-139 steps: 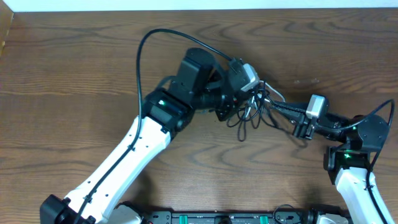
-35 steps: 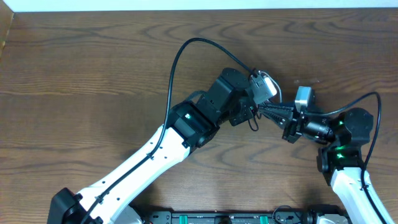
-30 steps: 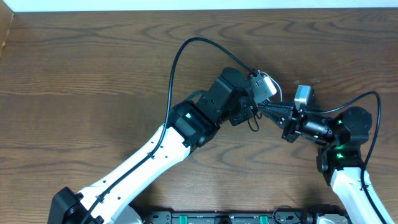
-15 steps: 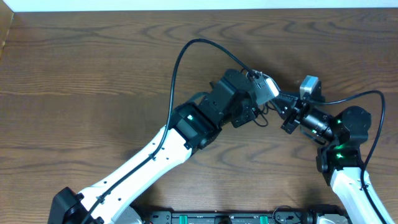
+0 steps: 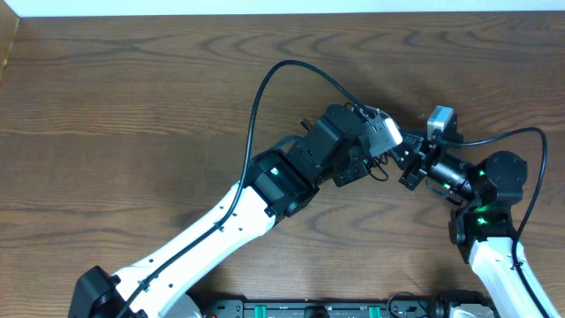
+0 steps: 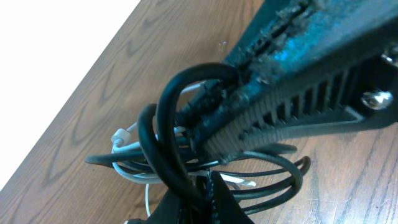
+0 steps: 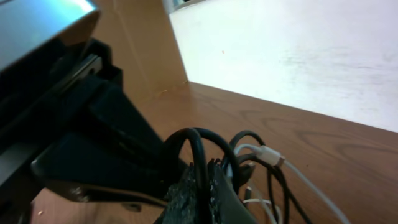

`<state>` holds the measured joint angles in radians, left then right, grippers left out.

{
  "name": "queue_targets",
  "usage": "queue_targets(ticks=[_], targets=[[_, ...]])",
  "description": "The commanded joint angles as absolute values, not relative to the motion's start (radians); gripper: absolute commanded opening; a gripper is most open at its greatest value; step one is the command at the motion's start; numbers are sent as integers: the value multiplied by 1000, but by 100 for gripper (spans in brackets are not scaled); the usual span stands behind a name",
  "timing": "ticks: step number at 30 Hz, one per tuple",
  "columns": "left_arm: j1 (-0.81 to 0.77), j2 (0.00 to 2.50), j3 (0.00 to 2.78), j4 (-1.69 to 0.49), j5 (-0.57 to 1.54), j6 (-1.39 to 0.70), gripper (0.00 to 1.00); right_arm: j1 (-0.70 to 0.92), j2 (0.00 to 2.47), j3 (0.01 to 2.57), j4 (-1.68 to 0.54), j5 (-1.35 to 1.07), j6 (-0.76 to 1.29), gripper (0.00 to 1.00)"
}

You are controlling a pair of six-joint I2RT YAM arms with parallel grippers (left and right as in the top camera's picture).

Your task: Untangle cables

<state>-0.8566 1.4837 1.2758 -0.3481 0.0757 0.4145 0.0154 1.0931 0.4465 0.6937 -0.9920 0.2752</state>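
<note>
The cables are a small tangle of thin black cords (image 6: pixel 163 124) and one white cord (image 6: pixel 127 169), bunched between both grippers. In the overhead view only a black loop (image 5: pixel 380 170) shows below the grippers. My left gripper (image 5: pixel 387 155) is shut on a black cable loop, seen close up in the left wrist view (image 6: pixel 210 190). My right gripper (image 5: pixel 404 162) faces it from the right and is shut on a black cable (image 7: pixel 198 155); its jaws (image 7: pixel 209 177) nearly touch the left one's. A white plug end (image 7: pixel 268 155) hangs to the right.
The brown wooden table (image 5: pixel 132 106) runs to a white strip along its far edge (image 5: pixel 282 7). The left arm's thick black cable (image 5: pixel 265 84) arches over the middle. The right arm's own cable (image 5: pixel 521 141) loops at the right.
The left gripper has moved right and drawn close to the right one. The tangle, spread out between them earlier, is now bunched and mostly hidden under them.
</note>
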Motion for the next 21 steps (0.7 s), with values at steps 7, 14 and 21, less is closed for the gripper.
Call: queue_targets(ticks=[7, 14, 21], targets=[[-890, 1483, 1280, -327, 193, 417, 7, 139, 1100, 458, 696, -1087, 186, 1], [-892, 1483, 1280, -331, 307, 416, 7, 178, 1123, 458, 696, -966, 131, 1], [-913, 1483, 1280, -323, 300, 417, 7, 178, 1210, 458, 696, -968, 126, 40]])
